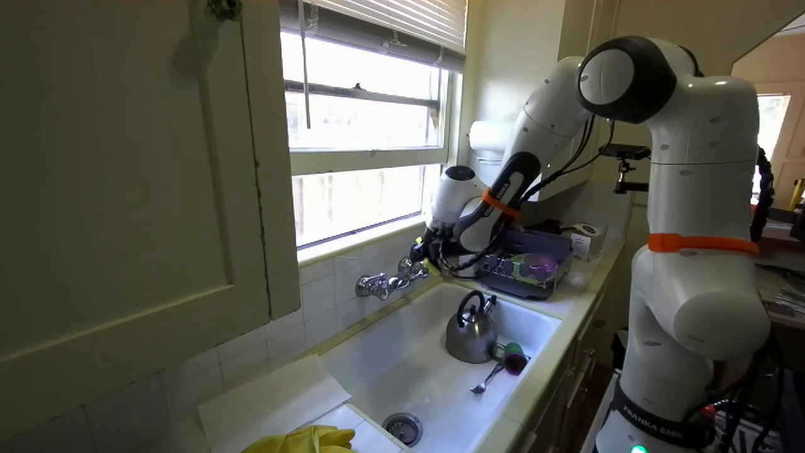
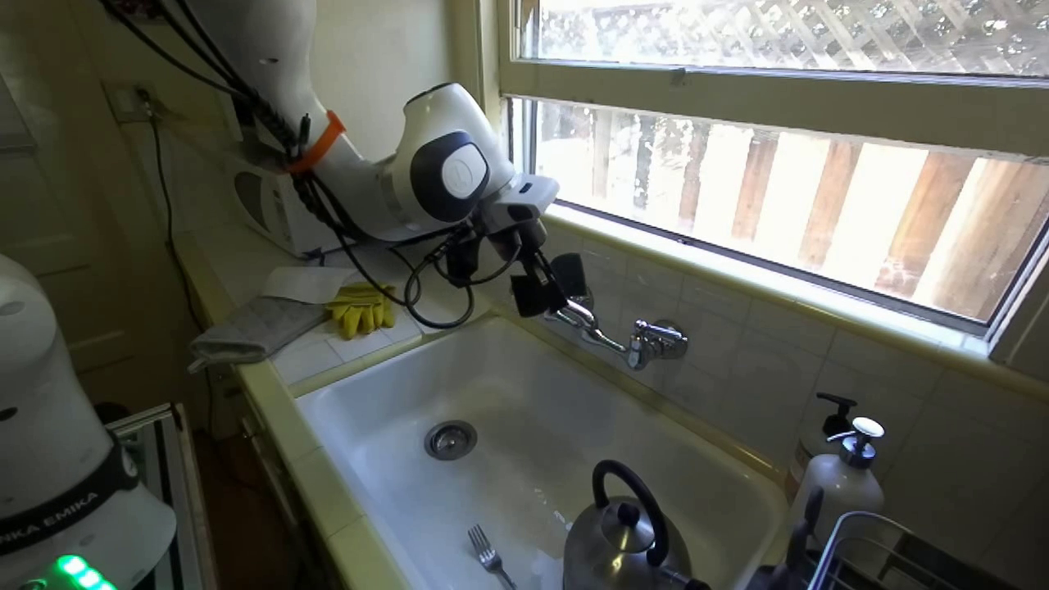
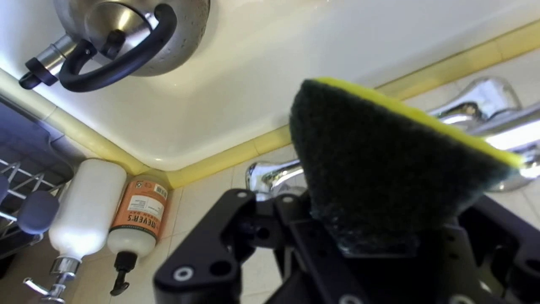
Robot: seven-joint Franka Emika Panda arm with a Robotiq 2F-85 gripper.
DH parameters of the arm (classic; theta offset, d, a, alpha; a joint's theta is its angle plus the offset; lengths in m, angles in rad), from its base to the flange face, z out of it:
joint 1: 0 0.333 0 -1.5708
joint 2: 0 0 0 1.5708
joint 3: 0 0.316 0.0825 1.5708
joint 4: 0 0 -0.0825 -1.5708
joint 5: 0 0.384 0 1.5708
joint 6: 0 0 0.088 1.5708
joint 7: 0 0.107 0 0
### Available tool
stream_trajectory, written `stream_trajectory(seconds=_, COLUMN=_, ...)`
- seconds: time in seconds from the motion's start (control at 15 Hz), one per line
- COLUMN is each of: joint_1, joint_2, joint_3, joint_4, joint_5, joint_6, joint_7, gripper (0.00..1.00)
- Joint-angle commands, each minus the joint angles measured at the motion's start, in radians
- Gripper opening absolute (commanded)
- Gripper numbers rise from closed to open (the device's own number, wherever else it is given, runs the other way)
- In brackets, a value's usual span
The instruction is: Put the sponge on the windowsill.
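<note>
The sponge (image 3: 379, 156) is a dark pad with a yellow edge. It fills the space between my fingers in the wrist view and sticks out beyond them. My gripper (image 3: 375, 230) is shut on it. In an exterior view the sponge (image 2: 534, 297) shows dark beside the gripper (image 2: 551, 283); in an exterior view its yellow side (image 1: 433, 267) peeks out at the gripper (image 1: 426, 250). The gripper is by the wall faucet, near the level of the sill. The white windowsill (image 1: 358, 238) runs along the window foot in both exterior views (image 2: 770, 280); the wrist view does not show it.
The chrome faucet (image 2: 656, 344) juts from the tiled wall under the sill. A steel kettle (image 1: 471, 336) and a fork (image 2: 485, 551) are in the sink. Soap bottles (image 3: 88, 202) stand at the sink corner by the dish rack (image 1: 528, 264). Yellow gloves (image 2: 361, 310) lie on the counter.
</note>
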Motion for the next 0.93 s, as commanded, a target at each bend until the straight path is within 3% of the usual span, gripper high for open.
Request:
stream_trajectory(seconds=0.0, joint_1=0.011, joint_2=0.015, joint_3=-0.021, joint_4=0.093, joint_5=-0.006, joint_6=-0.039, joint_7=0.097, gripper=0.0)
stream_trajectory(seconds=0.53, joint_1=-0.005, joint_2=0.056, joint_3=0.031, joint_4=0.234, joint_5=0.117, joint_6=-0.099, joint_7=0.026, gripper=0.0)
stream_trajectory(seconds=0.87, joint_1=-0.04, joint_2=0.101, joint_3=0.097, joint_4=0.329, joint_5=0.288, joint_6=-0.129, joint_7=-0.116, gripper=0.0)
